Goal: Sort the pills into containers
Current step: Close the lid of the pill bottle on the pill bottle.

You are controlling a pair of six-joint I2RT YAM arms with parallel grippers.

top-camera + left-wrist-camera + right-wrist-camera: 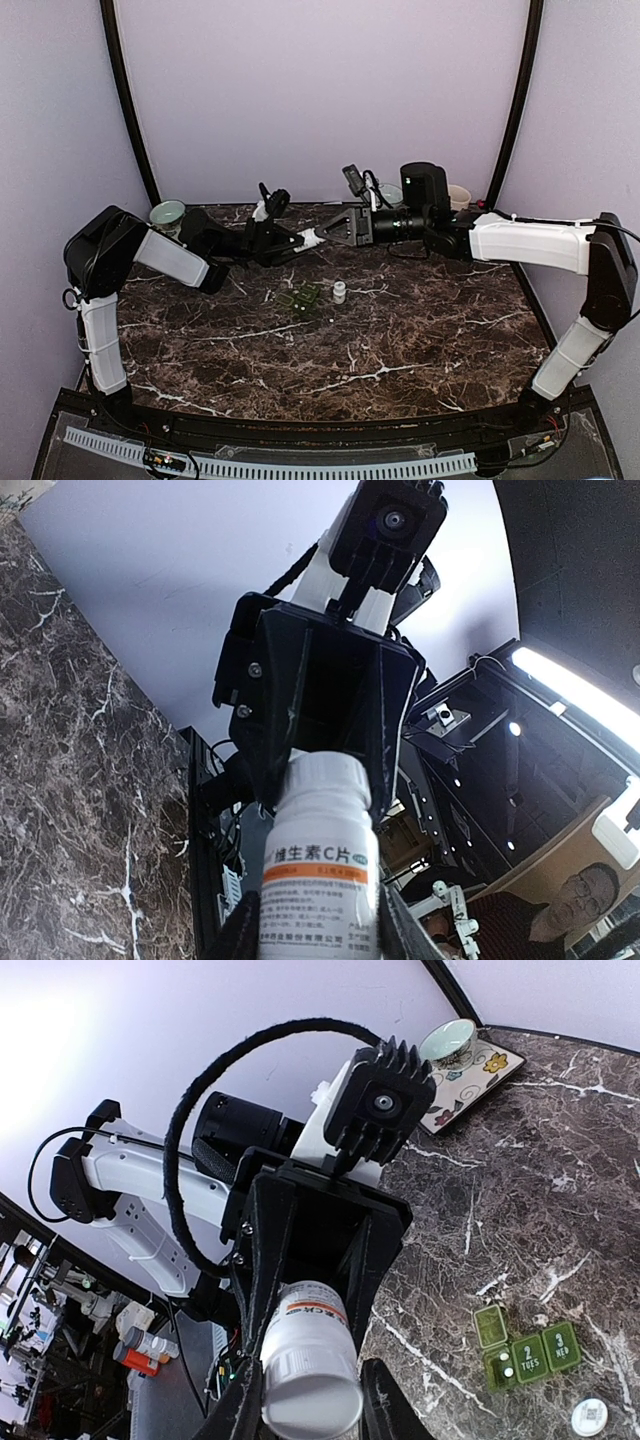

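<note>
two grippers are clamped on one pill bottle (320,880), which hangs in the air between the arms over the far middle of the table (420,340). the left gripper (292,240) has its fingers (243,935) closed against the labelled body of the bottle. the right gripper (332,230) meets it head-on from the other side, its fingers (385,1410) pressed to either side of the white cap (310,1390). neither has room to spare; both look tight on it. the cap sits on the neck with no gap i can make out, so to my eye the bottle is not yet open, and the step in hand is twisting that cap off.

below them and a little nearer the arms lies the green pill organiser (300,298), flat on the marble. from the right wrist it shows two numbered lids down and one lid flipped back, with a pale speck in one compartment. it may be a pill, but i cannot tell. just beside the organiser stands a small white round thing (339,291). a teal bowl (167,212) sits at the far left corner and a cup (459,196) at the far right.

i'd judge the sorting barely begun. opening, tipping out and dropping pills into compartments all look left to do.
</note>
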